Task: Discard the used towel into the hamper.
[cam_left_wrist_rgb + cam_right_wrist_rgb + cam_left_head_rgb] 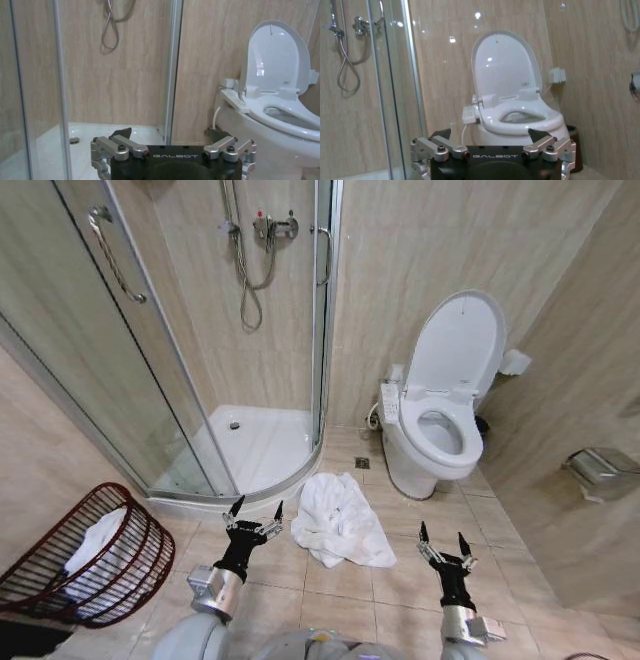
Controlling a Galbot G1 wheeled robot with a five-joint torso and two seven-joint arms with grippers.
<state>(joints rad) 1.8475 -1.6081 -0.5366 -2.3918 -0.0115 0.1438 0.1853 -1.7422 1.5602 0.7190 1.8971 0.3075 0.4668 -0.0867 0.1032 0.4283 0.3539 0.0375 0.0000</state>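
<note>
On the floor tiles between shower and toilet lay the white towel [342,521]. Both grippers, left [253,516] and right [447,542], hovered released and empty beside it. At far left stood the hamper [140,568].

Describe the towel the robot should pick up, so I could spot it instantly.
Start at the glass shower enclosure. On the tiled floor just outside its curved base, beside the toilet, lies a crumpled white towel. The other white cloth already sits inside the hamper.

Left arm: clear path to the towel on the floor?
Probably yes. The left gripper, open, hovers just beside the towel, with bare floor tile between them and nothing lying on the towel.
</note>
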